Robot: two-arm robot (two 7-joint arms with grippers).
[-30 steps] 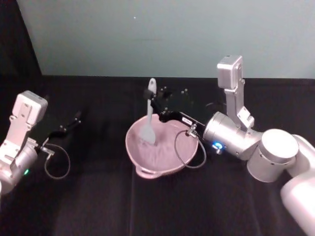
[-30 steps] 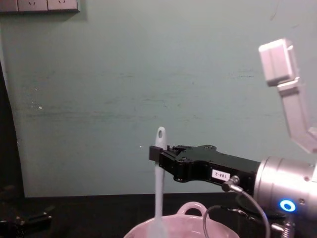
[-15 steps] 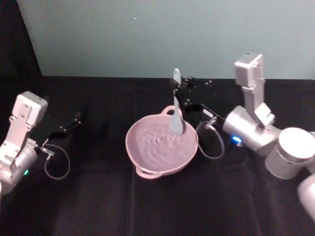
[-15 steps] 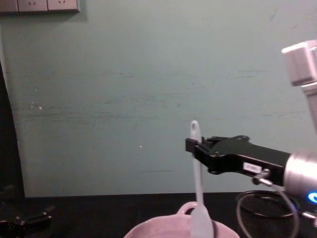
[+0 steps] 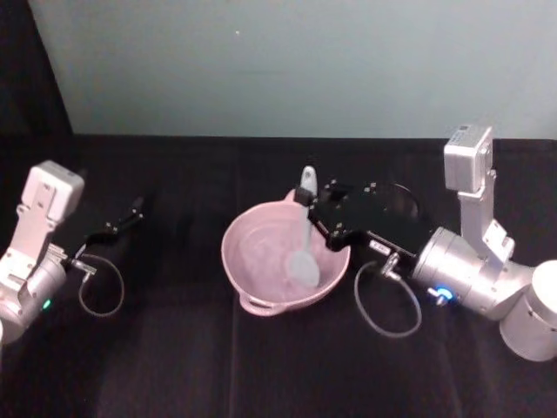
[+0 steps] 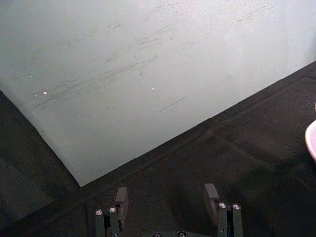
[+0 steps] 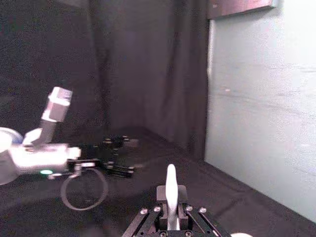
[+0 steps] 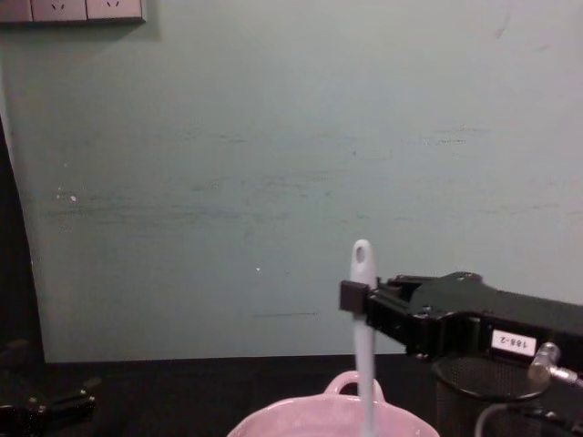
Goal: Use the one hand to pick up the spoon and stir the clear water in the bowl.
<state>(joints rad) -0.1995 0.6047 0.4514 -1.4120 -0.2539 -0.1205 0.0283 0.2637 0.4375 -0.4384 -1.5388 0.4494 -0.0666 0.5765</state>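
Pink bowl (image 5: pixel 233 261): centre of table (image 5: pixel 174 348), holding clear water (image 5: pixel 265 261).
Spoon (image 5: pixel 305 251): upright, blade dipped at the bowl's right side.
Right gripper (image 5: pixel 306 198): clamped on the spoon's handle.
Left gripper (image 5: pixel 126 218): parked far left, jaws apart.
Technique: likely slow circles, blade submerged, off the wall.

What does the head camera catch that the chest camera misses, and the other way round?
Head view: the inside of the pink bowl, with the spoon dipping its scoop end in, and the black table around it. Chest view: wall sockets up high, plus a side-on look at a black mesh cup right of the bowl. Both: the right gripper clamped on the spoon's handle over the bowl, and the left gripper parked far left.
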